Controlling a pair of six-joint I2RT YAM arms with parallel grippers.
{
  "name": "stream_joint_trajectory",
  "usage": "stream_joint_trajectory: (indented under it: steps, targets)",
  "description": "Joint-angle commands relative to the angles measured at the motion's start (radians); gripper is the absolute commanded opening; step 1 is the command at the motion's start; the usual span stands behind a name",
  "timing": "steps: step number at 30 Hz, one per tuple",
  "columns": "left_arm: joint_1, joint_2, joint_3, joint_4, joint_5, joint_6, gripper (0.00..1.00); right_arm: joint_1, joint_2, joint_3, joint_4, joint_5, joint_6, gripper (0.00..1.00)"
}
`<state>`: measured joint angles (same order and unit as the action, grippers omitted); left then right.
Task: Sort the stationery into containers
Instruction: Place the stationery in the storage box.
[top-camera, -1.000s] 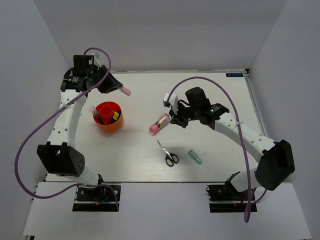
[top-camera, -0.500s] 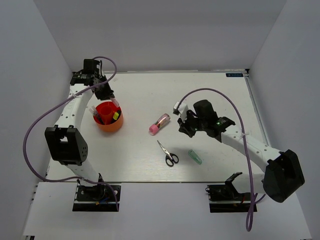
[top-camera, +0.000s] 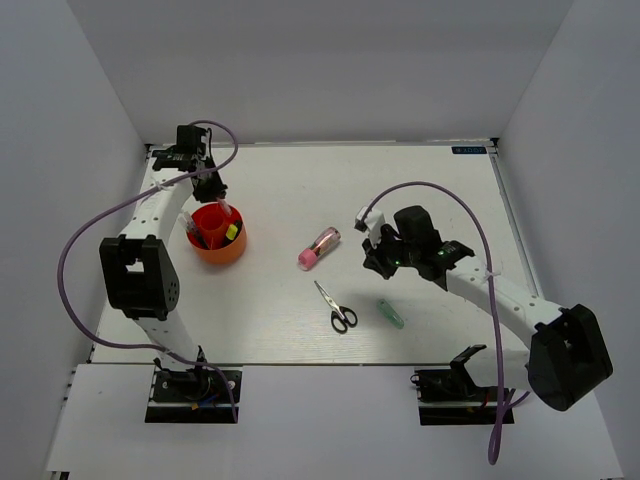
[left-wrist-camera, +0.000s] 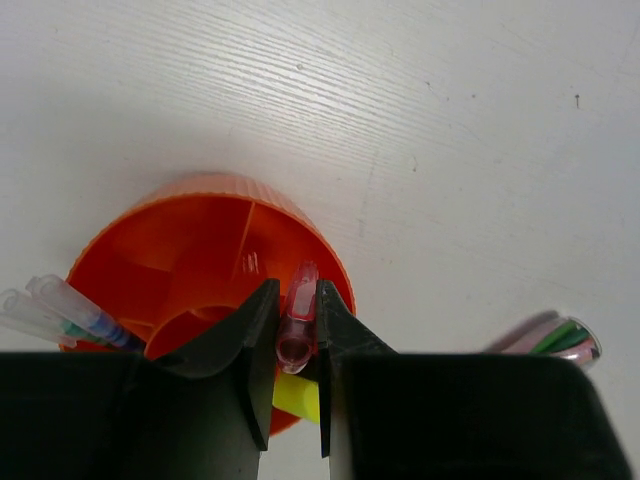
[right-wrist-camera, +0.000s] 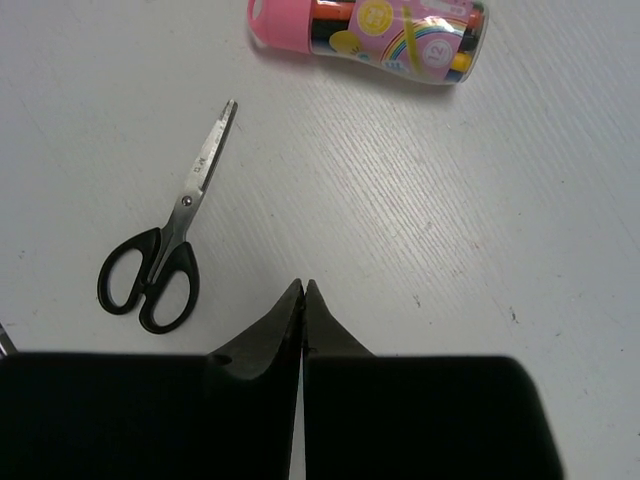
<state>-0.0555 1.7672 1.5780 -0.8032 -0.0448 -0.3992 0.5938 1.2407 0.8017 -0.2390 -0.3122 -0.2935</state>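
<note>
In the left wrist view my left gripper is shut on a small pink capsule-shaped piece. It hangs just over the rim of the round red-orange pot, whose inner dividers show. From above, that gripper sits at the pot's far edge. My right gripper is shut and empty above bare table. Ahead of it lie the black-handled scissors on the left and the pink tube at the top. A pale-green capsule lies right of the scissors.
The pot holds a yellow-capped highlighter and a few pens leaning at its left side. The pink tube lies mid-table between the two arms. White walls close in the table on the left, back and right.
My left gripper has swung with the pink capsule from beyond the pot to over its far rim. My right gripper has drawn back from the pink tube toward the near right, still shut.
</note>
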Motion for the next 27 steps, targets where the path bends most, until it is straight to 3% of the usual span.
stream_joint_trajectory:
  steps: [1, 3, 7, 8, 10, 11, 14, 17, 20, 21, 22, 23, 24, 25, 27]
  targets:
    - [-0.006, 0.001, -0.007, 0.047, -0.044, 0.022, 0.0, -0.012, -0.03, -0.01, 0.044, 0.001, 0.019, 0.01]
    - [-0.006, 0.015, -0.006, 0.053, -0.056, 0.026, 0.0, -0.019, -0.026, -0.018, 0.046, -0.005, 0.02, 0.03]
    - [-0.015, 0.025, -0.013, 0.058, -0.084, 0.049, 0.16, -0.031, -0.02, -0.021, 0.047, -0.016, 0.024, 0.16]
    - [-0.017, 0.025, -0.027, 0.062, -0.089, 0.054, 0.27, -0.032, -0.02, -0.016, 0.047, -0.025, 0.022, 0.29]
    - [-0.018, 0.023, -0.032, 0.064, -0.09, 0.06, 0.36, -0.037, -0.017, -0.018, 0.049, -0.027, 0.022, 0.47]
    - [-0.018, 0.021, -0.036, 0.065, -0.09, 0.062, 0.45, -0.04, -0.018, -0.016, 0.046, -0.03, 0.021, 0.62]
    - [-0.02, 0.02, -0.024, 0.065, -0.087, 0.065, 0.54, -0.046, -0.02, -0.015, 0.043, -0.039, 0.021, 0.77]
    - [-0.02, 0.02, 0.006, 0.053, -0.081, 0.066, 0.6, -0.052, -0.023, -0.013, 0.04, -0.036, 0.024, 0.79]
    - [-0.023, 0.012, 0.049, 0.03, -0.075, 0.069, 0.6, -0.061, -0.024, -0.009, 0.032, -0.012, 0.028, 0.65]
    - [-0.021, 0.002, 0.057, 0.022, -0.07, 0.069, 0.58, -0.063, -0.026, -0.006, 0.024, 0.001, 0.03, 0.46]
    - [-0.023, -0.003, 0.062, 0.016, -0.06, 0.068, 0.54, -0.068, -0.029, -0.004, 0.027, 0.027, 0.031, 0.34]
    - [-0.023, -0.038, 0.066, 0.015, -0.05, 0.069, 0.37, -0.069, -0.026, 0.011, -0.005, 0.06, 0.027, 0.11]
    - [-0.021, -0.054, 0.063, 0.015, -0.05, 0.069, 0.36, -0.071, -0.018, 0.011, -0.005, 0.061, 0.021, 0.11]
    - [-0.023, -0.072, 0.062, 0.01, -0.043, 0.066, 0.13, -0.074, -0.012, 0.045, -0.066, 0.082, 0.001, 0.0]
    - [-0.027, -0.155, 0.034, 0.004, 0.006, 0.059, 0.03, -0.077, 0.026, 0.068, -0.126, 0.097, -0.033, 0.0]
